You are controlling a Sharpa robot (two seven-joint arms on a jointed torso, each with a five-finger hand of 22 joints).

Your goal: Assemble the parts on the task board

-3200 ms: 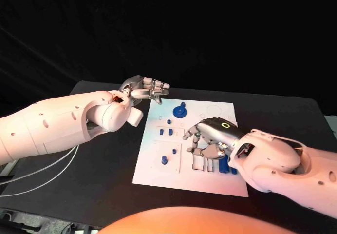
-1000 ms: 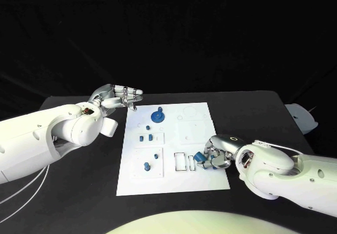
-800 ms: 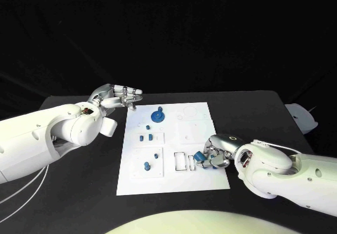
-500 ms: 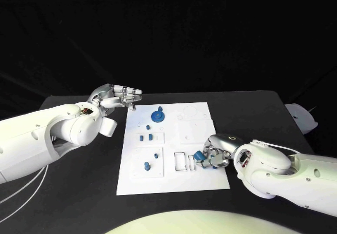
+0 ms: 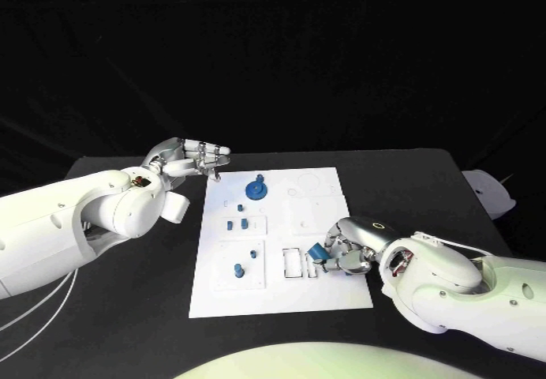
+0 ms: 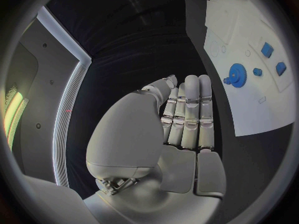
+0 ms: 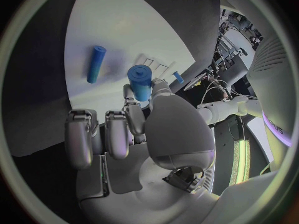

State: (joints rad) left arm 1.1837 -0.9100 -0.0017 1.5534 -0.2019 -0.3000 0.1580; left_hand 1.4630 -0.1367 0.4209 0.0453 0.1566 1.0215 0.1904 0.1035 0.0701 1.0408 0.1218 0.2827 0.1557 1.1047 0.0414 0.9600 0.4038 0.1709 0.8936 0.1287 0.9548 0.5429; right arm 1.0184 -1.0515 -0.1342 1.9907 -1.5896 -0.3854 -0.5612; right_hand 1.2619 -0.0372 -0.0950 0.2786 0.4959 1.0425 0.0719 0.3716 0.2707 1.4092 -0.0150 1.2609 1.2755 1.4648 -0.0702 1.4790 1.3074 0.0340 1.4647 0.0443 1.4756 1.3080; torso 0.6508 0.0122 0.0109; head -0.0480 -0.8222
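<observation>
white task board [image 5: 324,294], blue parts [image 5: 257,189], black table [image 5: 421,185]

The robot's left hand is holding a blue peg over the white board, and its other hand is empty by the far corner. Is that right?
Almost, but the hands are swapped. The right hand pinches the blue peg over the task board, as the right wrist view shows. The left hand is the one holding nothing, by the board's far corner.

No text, label, brand, number or sign can be read in these views except part of a brand name, ending in 'sys', on the robot's white body. The white task board [image 5: 330,296] carries only thin outlines and recesses, with no lettering that can be made out, and the blue parts on it are plain. The white arms and silver hands bear no legible marking either.
</observation>
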